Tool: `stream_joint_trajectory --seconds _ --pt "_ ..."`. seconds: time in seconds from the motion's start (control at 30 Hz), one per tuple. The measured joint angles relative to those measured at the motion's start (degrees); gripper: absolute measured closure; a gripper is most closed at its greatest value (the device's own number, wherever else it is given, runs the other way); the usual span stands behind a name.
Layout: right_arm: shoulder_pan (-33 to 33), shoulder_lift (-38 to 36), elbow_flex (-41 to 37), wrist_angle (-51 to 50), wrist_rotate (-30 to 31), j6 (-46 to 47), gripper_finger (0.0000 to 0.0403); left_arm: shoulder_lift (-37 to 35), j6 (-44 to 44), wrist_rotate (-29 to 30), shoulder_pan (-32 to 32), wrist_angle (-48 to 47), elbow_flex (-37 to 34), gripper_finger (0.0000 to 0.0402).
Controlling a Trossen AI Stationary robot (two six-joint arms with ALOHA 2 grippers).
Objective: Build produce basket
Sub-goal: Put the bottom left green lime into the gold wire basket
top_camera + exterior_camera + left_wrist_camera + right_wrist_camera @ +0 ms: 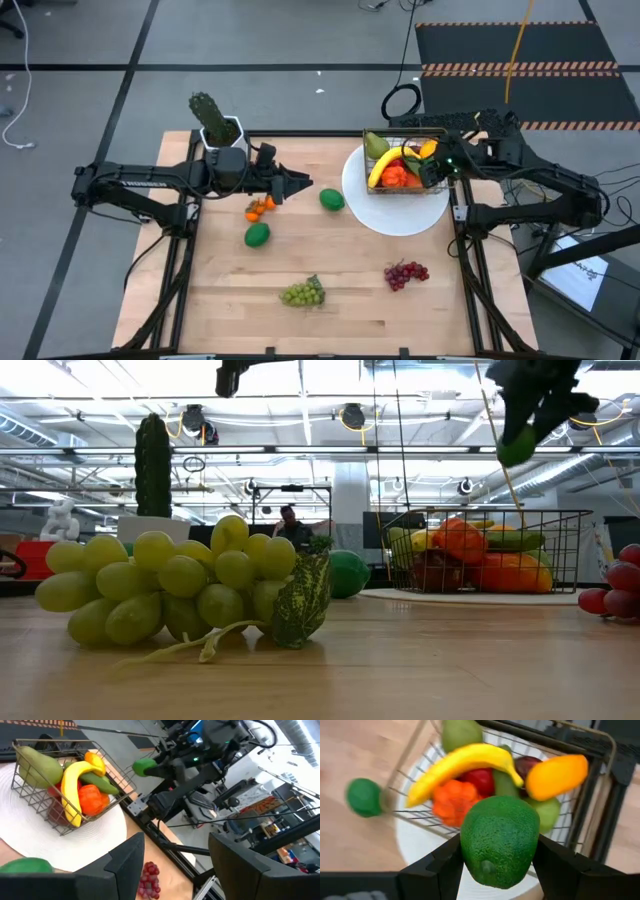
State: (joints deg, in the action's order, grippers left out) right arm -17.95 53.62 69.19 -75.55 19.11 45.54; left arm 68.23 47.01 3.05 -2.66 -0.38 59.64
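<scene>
Right gripper (495, 865) clamped a green lime (499, 847) above the basket (405, 165), left gripper (175, 857) hovered part-open, holding nothing, over the table (340, 270).

high: straight down | low: table-level, grapes (170, 592) close | wrists: both near, probably facing basket (70, 785)

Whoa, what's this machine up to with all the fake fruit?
It is filling a small wire-mesh basket on a white round plate. The right gripper holds a bumpy green lime just above the basket, which already has a yellow banana and more. The left gripper hangs open, empty, mid-table. Grapes and other fruit remain on the table.
</scene>
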Motion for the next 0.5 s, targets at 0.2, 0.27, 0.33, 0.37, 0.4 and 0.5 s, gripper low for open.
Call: stream_joint_trajectory --seconds 0.2,0.27,0.33,0.37,0.4,0.5 --pt "-5.06 0.00 -6.80 1.66 -3.85 -1.38 0.0197 0.00 1.06 0.00 0.04 0.04 0.00 0.0183" --pt "-6.44 0.00 -8.96 2.21 -4.52 -1.26 0.0197 0.00 1.36 -0.01 0.27 0.04 0.00 0.0183" --pt "-7.55 0.00 -10.75 2.51 -4.45 -0.50 0.0197 0.00 1.37 0.02 0.69 0.04 0.00 0.0183" --pt "-8.12 0.00 -11.64 2.54 -4.36 0.07 0.0197 0.00 1.39 0.01 0.96 0.06 0.00 0.0183" --pt "-8.71 0.00 -12.43 2.74 -4.25 0.26 0.0197 0.00 1.41 0.00 1.29 0.07 0.00 0.0183" --pt "-10.46 0.00 -14.61 4.27 -4.10 -0.49 0.0193 0.00 1.52 0.00 2.40 0.07 0.00 0.0183"
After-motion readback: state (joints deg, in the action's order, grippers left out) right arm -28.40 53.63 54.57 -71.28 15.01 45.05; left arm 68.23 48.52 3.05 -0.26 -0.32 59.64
